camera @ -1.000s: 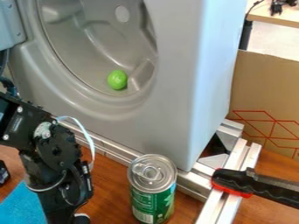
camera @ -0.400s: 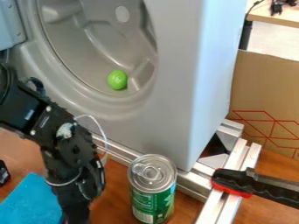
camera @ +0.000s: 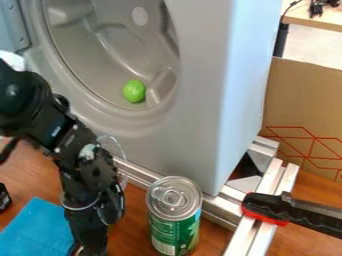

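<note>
And my gripper point(camera: 89, 245) edges nearer the round, metal-topped can point(camera: 174, 215); whether its jaws are open, I can't tell.

One can point(camera: 174, 220), one ball point(camera: 134, 91), one cloth point(camera: 39, 231)

Can point(camera: 174, 215) on table point(camera: 127, 235), cloth point(camera: 37, 232) left of it, clamp point(camera: 290, 211) right, gripping metal frame point(camera: 267, 200); washer-like housing point(camera: 200, 100) behind can, ball point(camera: 134, 91) inside its round opening, cardboard point(camera: 304, 110) right of housing.
</note>
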### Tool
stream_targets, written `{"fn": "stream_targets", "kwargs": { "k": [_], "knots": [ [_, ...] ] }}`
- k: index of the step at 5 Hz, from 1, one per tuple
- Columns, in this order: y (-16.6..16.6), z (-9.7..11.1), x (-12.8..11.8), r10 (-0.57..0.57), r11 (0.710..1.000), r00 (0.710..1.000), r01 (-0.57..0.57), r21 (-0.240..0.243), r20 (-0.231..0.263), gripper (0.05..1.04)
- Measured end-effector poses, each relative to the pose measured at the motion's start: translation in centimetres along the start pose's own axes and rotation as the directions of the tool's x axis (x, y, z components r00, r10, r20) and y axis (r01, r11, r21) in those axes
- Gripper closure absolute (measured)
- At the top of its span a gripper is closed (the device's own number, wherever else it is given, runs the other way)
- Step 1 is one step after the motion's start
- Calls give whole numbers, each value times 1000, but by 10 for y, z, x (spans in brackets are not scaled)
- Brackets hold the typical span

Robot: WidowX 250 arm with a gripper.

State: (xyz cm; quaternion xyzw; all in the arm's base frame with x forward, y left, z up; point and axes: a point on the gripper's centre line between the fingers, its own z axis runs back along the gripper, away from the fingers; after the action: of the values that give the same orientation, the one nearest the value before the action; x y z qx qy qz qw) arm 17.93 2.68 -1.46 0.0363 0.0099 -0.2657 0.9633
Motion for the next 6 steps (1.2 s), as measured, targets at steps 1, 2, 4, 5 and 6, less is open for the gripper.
{"fn": "stream_targets", "kwargs": {
  "k": [1,2,4,5,6],
  "knots": [
    [-2,-7,-2,10,1000,1000,-10,-16,-26,85],
    [-2,-8,-3,26,999,999,-27,-23,-43,85],
    [1,-13,0,50,998,997,-51,-23,-61,382],
    [1,2,1,67,997,997,-68,-28,-45,441],
    [12,31,3,147,986,989,-149,-76,-25,442]
  ]
}}
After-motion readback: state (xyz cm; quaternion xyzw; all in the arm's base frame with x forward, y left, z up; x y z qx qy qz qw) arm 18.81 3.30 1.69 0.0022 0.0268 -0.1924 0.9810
